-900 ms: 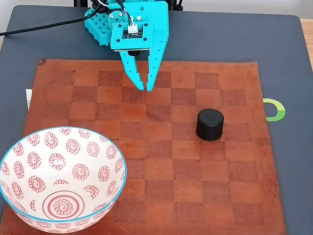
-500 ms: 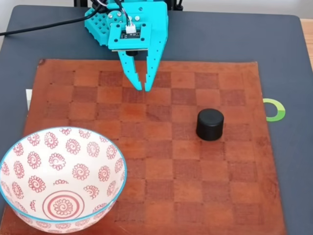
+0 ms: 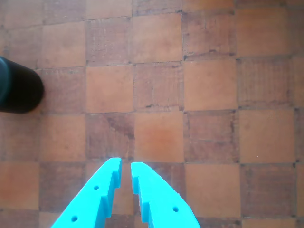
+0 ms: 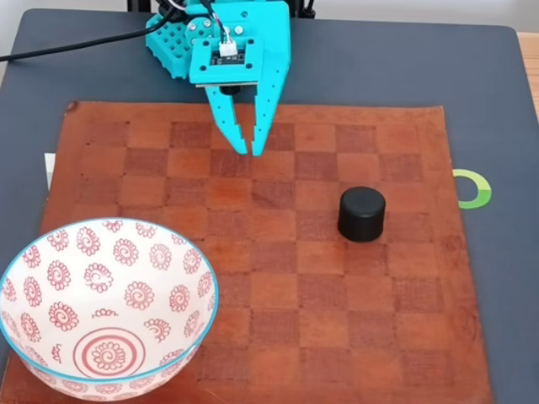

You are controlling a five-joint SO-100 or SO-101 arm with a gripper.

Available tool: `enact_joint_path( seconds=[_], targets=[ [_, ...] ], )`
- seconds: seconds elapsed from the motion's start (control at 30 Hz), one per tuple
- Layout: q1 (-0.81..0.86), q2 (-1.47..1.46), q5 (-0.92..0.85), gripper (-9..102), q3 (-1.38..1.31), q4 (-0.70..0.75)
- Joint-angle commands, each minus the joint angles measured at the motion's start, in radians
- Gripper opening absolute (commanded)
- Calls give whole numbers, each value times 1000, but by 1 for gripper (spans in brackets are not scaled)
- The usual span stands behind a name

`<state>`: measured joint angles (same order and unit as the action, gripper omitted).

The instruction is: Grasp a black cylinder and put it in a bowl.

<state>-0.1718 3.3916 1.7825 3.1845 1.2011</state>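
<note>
The black cylinder (image 4: 362,213) stands upright on the right half of the brown chessboard mat (image 4: 337,337) in the fixed view. It also shows at the left edge of the wrist view as a black cylinder (image 3: 16,85), partly cut off. My teal gripper (image 4: 249,151) hangs over the far middle of the board, well to the upper left of the cylinder. Its fingers are nearly together with nothing between them, and the gripper (image 3: 124,166) shows the same narrow slit from the wrist. The white bowl (image 4: 126,252) with red motifs and a blue rim sits at the near left corner.
The chessboard mat lies on a dark grey table. A green ring mark (image 4: 476,188) sits just off the mat's right edge. A black cable (image 4: 76,46) runs from the arm's base to the left.
The gripper has only wobbled slightly in place. The cylinder and the bowl have not moved.
</note>
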Motion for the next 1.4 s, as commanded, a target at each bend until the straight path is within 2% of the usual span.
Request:
enact_joint_path(
  seconds=[0.0, 0.43, 0.87, 1.13, 1.37],
  targets=[
    [3, 49, -5, 0, -54, -6],
    [8, -54, -5, 0, -172, 9],
    [-3, -761, -6, 0, -589, 8],
    [-109, -1143, -2, 0, -822, -6],
    [-209, -1341, 34, 2, -956, -8]
  ],
)
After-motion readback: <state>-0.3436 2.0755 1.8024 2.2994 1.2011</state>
